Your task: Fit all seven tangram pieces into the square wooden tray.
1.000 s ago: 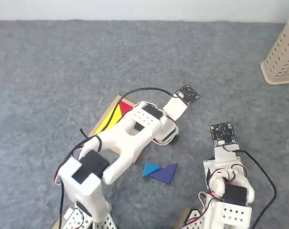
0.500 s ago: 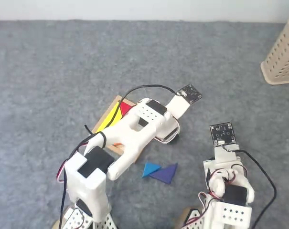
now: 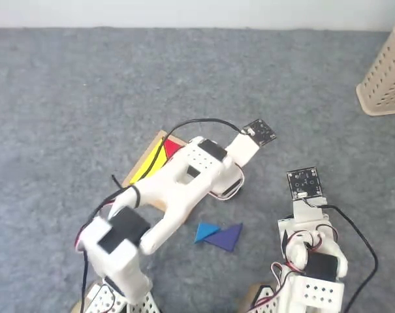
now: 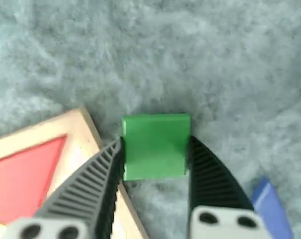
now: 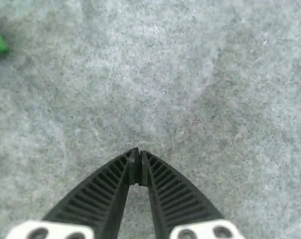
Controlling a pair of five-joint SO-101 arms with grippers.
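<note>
grey fuzzy carpet [image 3: 86, 98] lies beneath the fingers [image 5: 110, 191] of the right gripper [image 5: 139, 167]; a beige slotted plastic basket [image 3: 386, 72] stands well apart from them.

Soft even light; faint shadows; blurry wrist close-ups

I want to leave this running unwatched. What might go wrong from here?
1. The left gripper holds the green square right beside the tray rim; the square may catch the rim and shove the tray over the carpet.
2. The square may pivot between the fingers and land askew on the red piece.
3. The blue triangle and purple piece lie close by the left arm, which might sweep them.
</note>
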